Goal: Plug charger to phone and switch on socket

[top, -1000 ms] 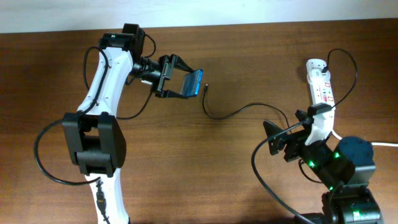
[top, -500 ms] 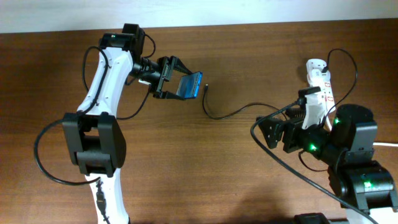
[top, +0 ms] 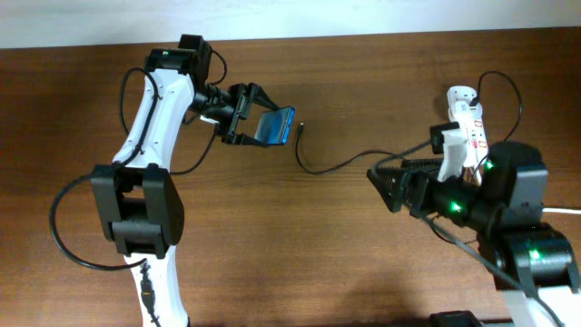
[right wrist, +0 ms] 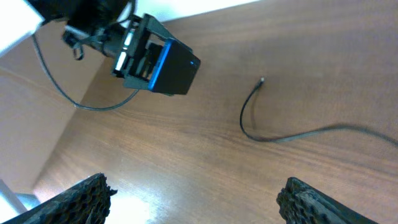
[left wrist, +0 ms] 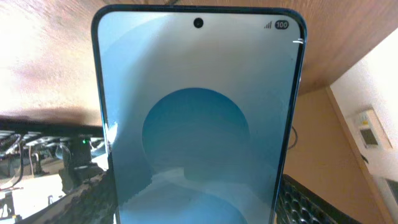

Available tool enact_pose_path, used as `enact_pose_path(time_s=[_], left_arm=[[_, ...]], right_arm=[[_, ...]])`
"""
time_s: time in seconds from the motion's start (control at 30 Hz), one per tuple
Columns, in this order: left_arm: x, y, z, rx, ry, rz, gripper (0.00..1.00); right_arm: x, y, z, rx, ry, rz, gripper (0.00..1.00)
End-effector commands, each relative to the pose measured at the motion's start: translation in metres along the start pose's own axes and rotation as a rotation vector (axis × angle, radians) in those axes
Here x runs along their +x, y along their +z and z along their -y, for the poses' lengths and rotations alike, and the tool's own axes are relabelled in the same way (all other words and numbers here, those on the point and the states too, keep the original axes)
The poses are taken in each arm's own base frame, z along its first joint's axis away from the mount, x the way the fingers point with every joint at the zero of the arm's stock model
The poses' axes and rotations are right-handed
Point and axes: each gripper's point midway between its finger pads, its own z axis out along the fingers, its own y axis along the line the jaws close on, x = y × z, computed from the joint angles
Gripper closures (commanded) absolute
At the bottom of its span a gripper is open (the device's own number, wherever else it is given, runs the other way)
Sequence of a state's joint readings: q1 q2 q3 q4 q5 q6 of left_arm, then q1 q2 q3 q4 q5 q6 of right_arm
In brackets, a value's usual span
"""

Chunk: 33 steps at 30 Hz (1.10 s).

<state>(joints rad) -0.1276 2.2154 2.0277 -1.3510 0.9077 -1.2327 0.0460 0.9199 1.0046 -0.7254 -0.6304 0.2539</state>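
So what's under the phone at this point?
Only bare wooden table: the phone is held off it in the left end effector. The charger's plug tip lies beside it, not beneath. The patch straight below the phone is hidden in the overhead view.

The phone [top: 276, 125], slim and dark-edged, its bright blue screen showing a lighter oval, was held off the worktop [top: 363, 263] just left of centre between the left fingers [top: 247, 91], tilted, its camera end pointing right. The charger [top: 349, 161], a thin black cable, lay in a loose curve on the wood, its small plug tip near the phone's free end but apart from it. The socket [top: 467, 113], a white strip with red marks, lay at the far right, partly hidden.
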Motion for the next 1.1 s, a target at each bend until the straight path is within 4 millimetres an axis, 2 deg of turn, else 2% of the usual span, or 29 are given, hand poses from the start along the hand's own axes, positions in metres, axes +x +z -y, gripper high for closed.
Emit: enact_pose_path(time_s=[0.0,0.07,0.17,0.27,0.4,0.47,0.6,0.7,0.77,0.97,1.07], left_arm=[[-0.008,-0.007,0.006,0.006,0.016,0.084,1.0],[-0.025,-0.007,0.0,-0.034,0.024,0.198,1.0],[-0.033,-0.002,-0.004,-0.078,0.048,0.291,1.0],[-0.029,0.008,-0.005,-0.114,0.083,0.336,1.0],[-0.018,0.023,-0.004,-0.13,0.1,0.341,1.0],[-0.014,0.027,-0.005,-0.135,0.102,0.338,1.0],[-0.011,0.029,-0.005,-0.139,0.106,0.332,1.0],[-0.008,0.033,-0.007,-0.148,0.11,0.329,1.0],[-0.003,0.038,-0.007,-0.156,0.121,0.325,1.0],[0.006,0.042,-0.007,-0.152,0.125,0.281,1.0],[0.006,0.043,-0.009,-0.16,0.118,0.279,1.0]], right_arm=[[-0.004,0.014,0.003,-0.015,0.099,-0.042,0.09],[-0.005,0.022,0.009,-0.011,0.122,-0.068,0.09],[-0.017,0.04,0.018,-0.009,0.167,-0.071,0.1],[-0.018,0.06,0.022,-0.026,0.195,-0.091,0.13],[-0.014,0.101,0.016,-0.027,0.224,-0.122,0.2],[-0.003,0.124,0.016,0.004,0.235,-0.155,0.22],[0.014,0.155,0.018,0.07,0.283,-0.185,0.29],[0.017,0.17,0.015,0.083,0.309,-0.178,0.36],[0.02,0.181,0.006,0.067,0.288,-0.173,0.39],[0.031,0.199,0.016,0.134,0.377,-0.178,0.46],[0.029,0.205,0.019,0.132,0.379,-0.164,0.58]])
